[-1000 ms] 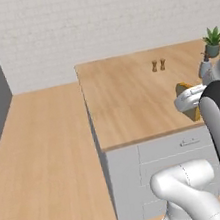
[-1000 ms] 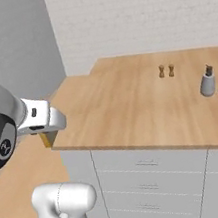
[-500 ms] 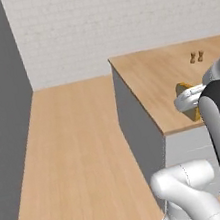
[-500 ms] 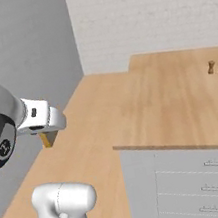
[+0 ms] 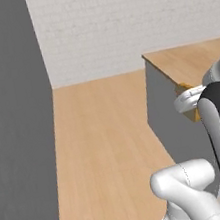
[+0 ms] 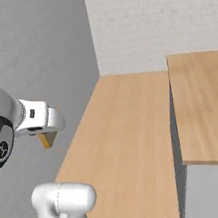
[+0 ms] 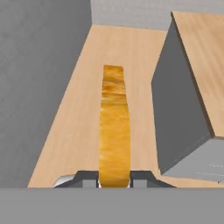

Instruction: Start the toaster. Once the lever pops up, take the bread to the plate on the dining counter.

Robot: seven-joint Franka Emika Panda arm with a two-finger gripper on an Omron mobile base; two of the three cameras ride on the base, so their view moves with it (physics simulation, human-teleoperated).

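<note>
Gripper [image 7: 114,178] clamped tight on bread [image 7: 114,127]: thin toasted slice, mottled golden-brown, edge-on, held above wood plank floor [image 7: 83,113]. Light-wood worktop [image 7: 201,57] w/ grey side just beside, to right.

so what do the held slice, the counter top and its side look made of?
Bread: toasted crumb by its mottled golden-orange face, matte. Counter top: light wood, faint grain, satin; possibly laminate. Its side: flat grey, uniform, probably painted panel.

no readable text, perhaps too blurred
</note>
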